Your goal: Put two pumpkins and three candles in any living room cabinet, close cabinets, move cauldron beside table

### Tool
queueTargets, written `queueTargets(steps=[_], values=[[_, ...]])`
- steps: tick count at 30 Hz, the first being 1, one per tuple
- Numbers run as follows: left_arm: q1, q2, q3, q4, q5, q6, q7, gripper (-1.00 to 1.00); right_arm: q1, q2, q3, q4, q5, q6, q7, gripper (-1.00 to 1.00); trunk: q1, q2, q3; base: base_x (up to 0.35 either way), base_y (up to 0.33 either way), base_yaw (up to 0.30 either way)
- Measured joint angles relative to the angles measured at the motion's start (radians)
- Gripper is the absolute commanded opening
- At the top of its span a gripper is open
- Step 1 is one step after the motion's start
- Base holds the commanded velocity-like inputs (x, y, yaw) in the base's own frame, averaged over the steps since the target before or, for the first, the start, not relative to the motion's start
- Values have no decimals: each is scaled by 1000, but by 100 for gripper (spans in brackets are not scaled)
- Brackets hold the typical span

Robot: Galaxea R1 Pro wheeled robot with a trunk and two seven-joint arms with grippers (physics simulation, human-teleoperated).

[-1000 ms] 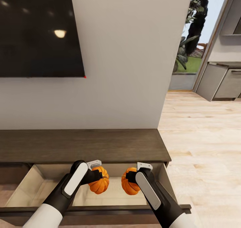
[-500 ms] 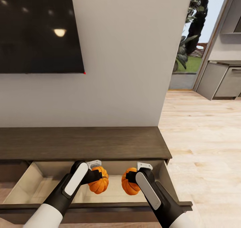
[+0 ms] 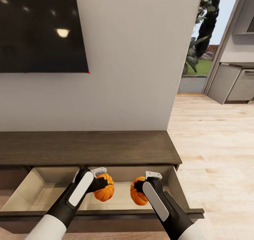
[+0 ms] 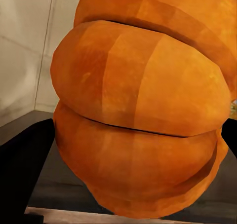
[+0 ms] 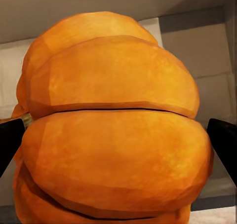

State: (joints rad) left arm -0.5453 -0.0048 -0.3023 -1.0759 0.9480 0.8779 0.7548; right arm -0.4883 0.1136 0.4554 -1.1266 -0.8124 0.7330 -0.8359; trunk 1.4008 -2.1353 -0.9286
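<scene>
Two orange ribbed pumpkins hang over the open drawer of the dark brown cabinet (image 3: pixel 88 147). My left gripper (image 3: pixel 101 183) is shut on the left pumpkin (image 3: pixel 105 192), which looms large in the left wrist view as an orange bulk (image 4: pixel 143 105). My right gripper (image 3: pixel 140 188) is shut on the right pumpkin (image 3: pixel 138 195), seen close in the right wrist view (image 5: pixel 113 130) with dark fingers (image 5: pixel 224 140) at its sides. The drawer's pale wood floor (image 3: pixel 120 199) lies beneath both pumpkins. Candles, cauldron and table are out of view.
A black TV screen (image 3: pixel 38 28) hangs on the white wall above the cabinet. The drawer's dark front (image 3: pixel 106 217) runs across just below my arms. Light wood floor (image 3: pixel 215 152) stretches right toward grey kitchen units (image 3: pixel 234 86) and a glass door with plants outside.
The whole view has tilted down slightly, showing more of the drawer. Both pumpkins stay gripped over the drawer, sitting a little lower relative to its back wall.
</scene>
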Motion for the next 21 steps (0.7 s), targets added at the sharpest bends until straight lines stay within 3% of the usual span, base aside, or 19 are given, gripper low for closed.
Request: queueTargets(steps=[7, 11, 16, 21], values=[[0, -3, -6, -5, -57, -38, -3, -100, 0, -2, 0, -12, 1, -66, -20, -100, 19, -35, -16, 0, 0, 0], [0, -3, -7, -8, -63, -43, -6, -100, 0, -4, 1, -22, -1, -122, -22, -100, 19, -35, -16, 0, 0, 0], [0, -3, -11, -7, -64, -43, -6, -100, 0, -4, -9, -51, 0, -137, -22, -100, 19, -35, -16, 0, 0, 0], [0, -3, -31, -1, -63, -45, -6, -100, 0, -4, -16, -53, -8, -139, -21, -100, 38, -70, -31, 0, 0, 0]])
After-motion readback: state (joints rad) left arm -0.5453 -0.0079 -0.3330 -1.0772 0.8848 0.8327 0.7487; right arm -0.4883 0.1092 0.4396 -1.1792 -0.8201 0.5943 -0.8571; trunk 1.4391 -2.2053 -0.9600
